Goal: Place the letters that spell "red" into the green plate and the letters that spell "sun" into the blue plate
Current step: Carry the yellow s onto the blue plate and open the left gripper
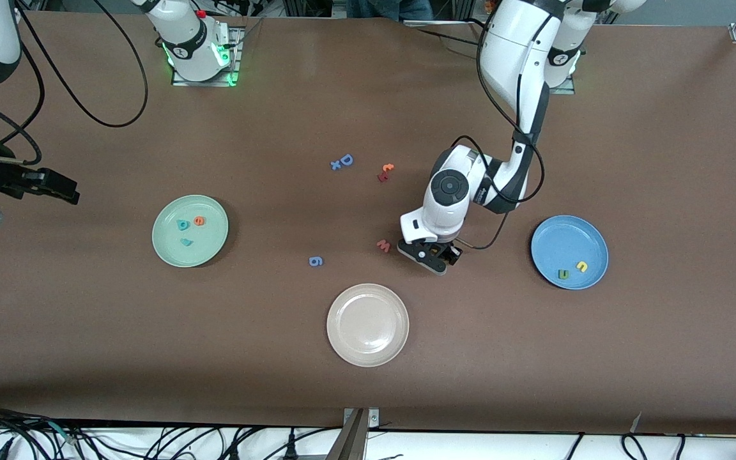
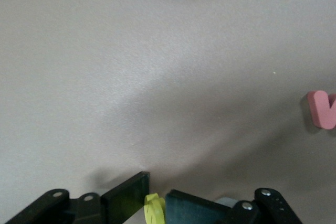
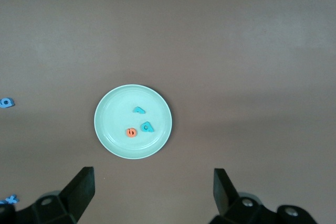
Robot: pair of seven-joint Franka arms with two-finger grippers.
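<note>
My left gripper (image 1: 435,257) is down at the table between the pink "w" and the blue plate (image 1: 566,237). In the left wrist view the left gripper (image 2: 156,195) is shut on a small yellow letter (image 2: 154,209), the "s". A yellow arch letter (image 1: 581,266) and a dark green arch letter (image 1: 563,274) lie in the blue plate. The green plate (image 1: 170,246) (image 3: 111,114) holds the teal "d" (image 1: 183,224), orange "e" (image 1: 199,221) and teal "r" (image 1: 185,241). My right gripper (image 1: 64,188) (image 3: 152,182) waits open, high beside the green plate.
A cream plate (image 1: 367,324) sits nearest the front camera. The pink "w" (image 1: 383,245) (image 2: 323,109) lies beside the left gripper. A blue "6" (image 1: 316,260), a blue "D" (image 1: 346,160) and an orange and a red letter (image 1: 386,171) lie mid-table.
</note>
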